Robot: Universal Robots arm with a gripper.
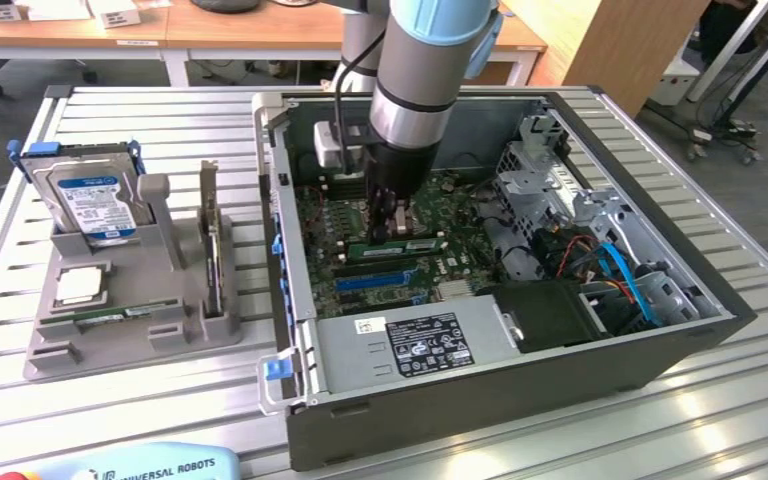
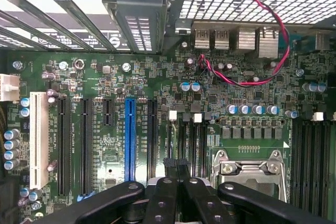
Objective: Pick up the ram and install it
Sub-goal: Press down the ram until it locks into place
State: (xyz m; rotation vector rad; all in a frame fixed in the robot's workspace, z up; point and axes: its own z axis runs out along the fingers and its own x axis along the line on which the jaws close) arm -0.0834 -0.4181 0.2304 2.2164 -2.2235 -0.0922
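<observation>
My gripper (image 1: 387,232) reaches down into the open computer case (image 1: 491,400), over the green motherboard (image 1: 344,225). Its black fingers (image 2: 164,174) are shut, pressed together with no gap. The ram (image 1: 418,245), a narrow green stick with a whitish label, lies along a memory slot right at the fingertips. In the wrist view the ram (image 2: 171,137) is a thin pale edge in the slot nearest the blue connector (image 2: 129,140), running up to the gripper (image 2: 176,167). I cannot tell whether the fingertips touch its top edge.
Beside that slot are empty black slots (image 2: 195,142) and the CPU socket (image 2: 247,169). A grey rack (image 1: 131,330) at the exterior view's left holds a hard drive (image 1: 91,200), a square silver chip (image 1: 77,287) and an upright card (image 1: 208,230). Drive cage and cables (image 1: 611,270) crowd the case's right.
</observation>
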